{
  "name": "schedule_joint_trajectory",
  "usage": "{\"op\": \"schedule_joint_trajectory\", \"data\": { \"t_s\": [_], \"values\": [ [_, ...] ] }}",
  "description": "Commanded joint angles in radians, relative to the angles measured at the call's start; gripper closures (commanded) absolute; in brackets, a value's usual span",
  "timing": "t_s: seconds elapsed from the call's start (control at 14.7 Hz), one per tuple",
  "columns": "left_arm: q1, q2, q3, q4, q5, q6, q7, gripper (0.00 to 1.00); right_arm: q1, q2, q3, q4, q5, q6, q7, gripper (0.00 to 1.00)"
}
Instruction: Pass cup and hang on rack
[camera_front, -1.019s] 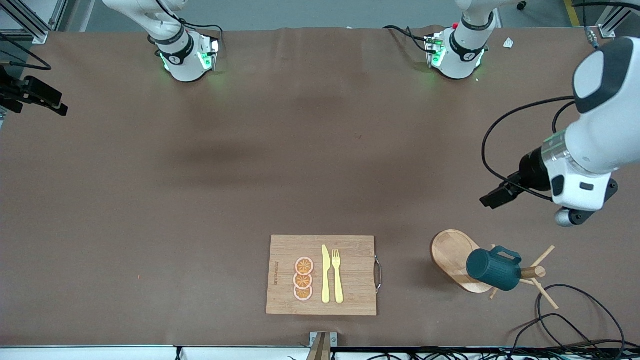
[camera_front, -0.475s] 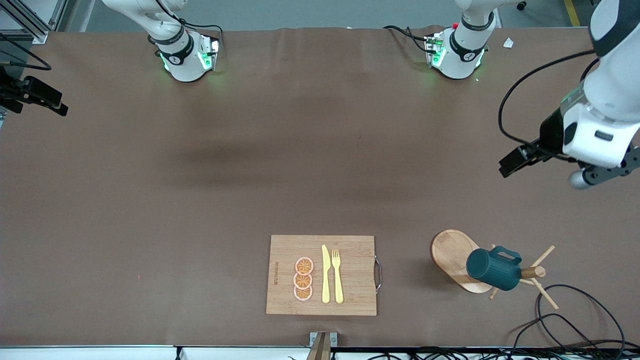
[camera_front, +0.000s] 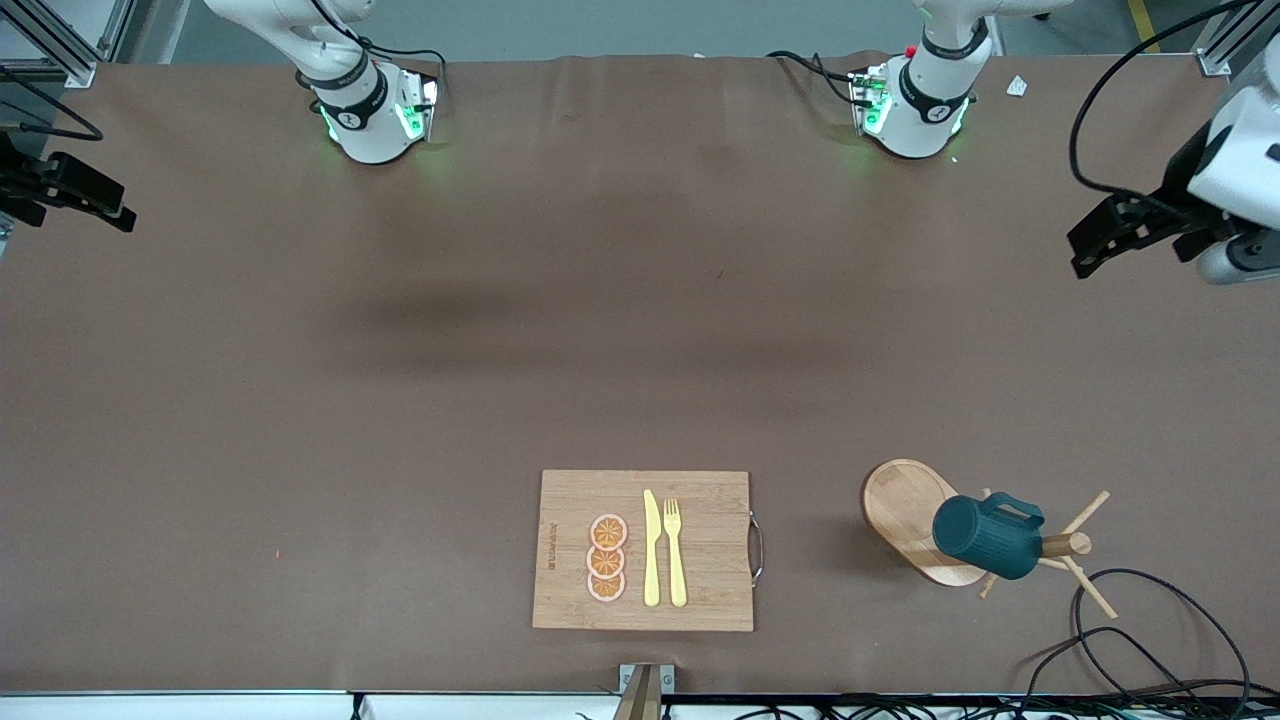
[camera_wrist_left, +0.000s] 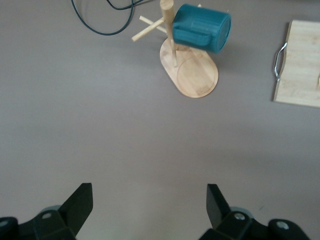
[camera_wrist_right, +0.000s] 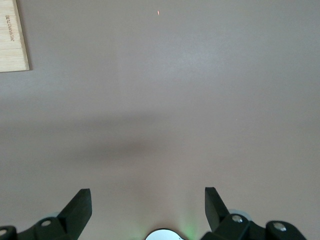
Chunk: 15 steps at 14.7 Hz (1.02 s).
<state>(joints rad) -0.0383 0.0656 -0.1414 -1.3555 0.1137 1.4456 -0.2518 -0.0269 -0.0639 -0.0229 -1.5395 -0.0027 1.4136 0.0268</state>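
The dark teal ribbed cup (camera_front: 985, 538) hangs by its handle on a peg of the wooden rack (camera_front: 900, 510), which stands near the front camera at the left arm's end of the table. The left wrist view shows the cup (camera_wrist_left: 202, 28) on the rack (camera_wrist_left: 195, 75) too. My left gripper (camera_wrist_left: 149, 192) is open and empty, high over bare table and well clear of the rack; its arm (camera_front: 1235, 170) shows at the table's edge. My right gripper (camera_wrist_right: 147, 197) is open and empty, over bare table close to its own base.
A bamboo cutting board (camera_front: 700, 550) with a metal handle lies near the front edge; it holds orange slices, a yellow knife and a fork. Black cables (camera_front: 1150, 620) loop on the table beside the rack. My black right gripper (camera_front: 60, 190) juts in at the right arm's end.
My left arm has drawn away from the rack, moving toward the robots' side and the table's edge. The cup stays hung on the rack. The right arm has not moved.
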Motion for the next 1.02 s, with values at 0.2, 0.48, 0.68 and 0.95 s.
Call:
{"op": "schedule_joint_trajectory", "data": {
  "t_s": [0.2,0.48,0.68,0.95],
  "values": [
    [-0.014,-0.151,0.083,-0.174,-0.100,-0.014,0.094,0.00,-0.008,-0.020,0.005,-0.021,0.013,0.001,-0.012,0.00],
    [-0.005,-0.165,0.082,-0.189,-0.101,-0.024,0.109,0.00,-0.008,-0.021,0.005,-0.021,0.013,0.001,-0.012,0.00],
    [-0.002,-0.159,0.083,-0.191,-0.101,-0.025,0.131,0.00,-0.010,-0.021,0.005,-0.021,0.013,0.001,-0.012,0.00],
    [0.005,-0.156,0.083,-0.189,-0.101,-0.025,0.129,0.00,-0.010,-0.020,0.005,-0.021,0.013,0.001,-0.012,0.00]
  ]
}}
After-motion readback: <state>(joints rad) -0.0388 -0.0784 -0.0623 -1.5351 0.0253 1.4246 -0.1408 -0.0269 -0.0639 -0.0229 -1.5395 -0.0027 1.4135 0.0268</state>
